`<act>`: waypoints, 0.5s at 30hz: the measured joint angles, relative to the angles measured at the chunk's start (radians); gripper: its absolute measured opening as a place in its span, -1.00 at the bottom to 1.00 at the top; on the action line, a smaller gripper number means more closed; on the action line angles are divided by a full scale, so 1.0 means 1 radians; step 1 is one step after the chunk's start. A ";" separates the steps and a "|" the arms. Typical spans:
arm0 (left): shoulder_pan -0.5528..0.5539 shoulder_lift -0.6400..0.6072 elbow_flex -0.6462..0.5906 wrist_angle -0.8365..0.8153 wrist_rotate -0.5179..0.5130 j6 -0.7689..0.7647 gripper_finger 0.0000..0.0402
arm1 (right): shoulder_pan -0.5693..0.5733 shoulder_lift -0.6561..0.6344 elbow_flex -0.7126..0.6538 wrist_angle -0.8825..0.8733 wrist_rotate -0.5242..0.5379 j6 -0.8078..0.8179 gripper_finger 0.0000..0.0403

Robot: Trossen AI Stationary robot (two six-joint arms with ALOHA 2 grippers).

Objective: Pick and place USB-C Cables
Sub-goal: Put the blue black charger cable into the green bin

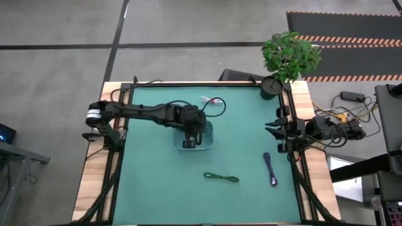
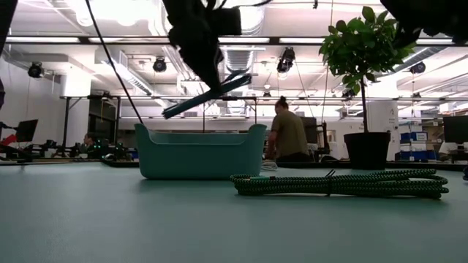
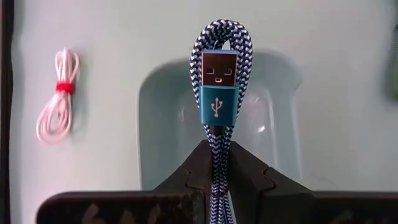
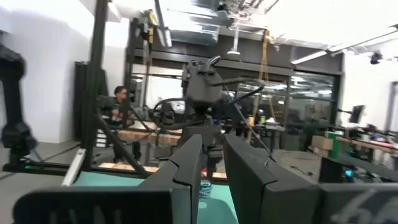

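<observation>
My left gripper [image 1: 188,139] hangs over the pale teal bin [image 1: 207,143], shut on a blue-and-white braided cable bundle [image 3: 219,74] with a blue plug. In the low view this bundle [image 2: 205,98] slants above the bin [image 2: 201,152]. The white cable with the pink tie [image 1: 212,100] lies on the mat beyond the bin and also shows in the left wrist view [image 3: 57,96]. Nearer the front edge lie the green cable [image 1: 221,177], also in the low view [image 2: 340,183], and the dark blue cable [image 1: 271,168]. My right gripper [image 1: 276,132] waits open at the table's right edge. My left gripper pinches the braided bundle between its two fingers, on the doubled strands just behind the blue plug [image 3: 216,140]. The fingers [image 3: 249,174] come from above, pointing down. The looped plug end [image 3: 221,34] sticks out past the fingertips. The bundle is lifted clear, slanting above the bin.
A potted plant [image 1: 286,59] stands at the table's far right corner. Thin black wires trail near the white cable. Open green mat lies between the bin and the front edge. A person [image 2: 289,135] stands in the room behind the table.
</observation>
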 joint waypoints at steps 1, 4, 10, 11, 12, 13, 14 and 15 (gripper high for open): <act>0.000 0.001 -0.005 -0.009 -0.014 -0.003 -0.90 | 0.000 0.000 0.000 -0.002 0.018 0.000 -0.71; -0.001 0.001 -0.021 0.000 -0.021 -0.004 -0.90 | 0.000 0.000 0.000 -0.009 0.053 0.000 -0.71; 0.001 0.001 -0.049 0.017 -0.048 -0.032 -0.90 | 0.000 0.000 0.000 -0.030 0.067 0.000 -0.71; 0.002 0.001 -0.054 0.021 -0.050 -0.033 -0.90 | 0.000 0.000 0.000 -0.028 0.068 0.000 -0.71; 0.003 0.001 -0.061 0.029 -0.050 -0.033 -0.90 | 0.000 0.000 0.000 -0.028 0.068 -0.001 -0.71; 0.004 0.001 -0.069 0.040 -0.050 -0.033 -0.90 | 0.000 0.000 0.000 -0.028 0.068 -0.001 -0.71; 0.004 0.001 -0.076 0.058 -0.050 -0.033 -0.90 | 0.000 0.000 0.000 -0.028 0.068 -0.001 -0.71; 0.005 0.001 -0.082 0.074 -0.050 -0.033 -0.90 | 0.000 0.000 0.000 -0.028 0.069 -0.001 -0.71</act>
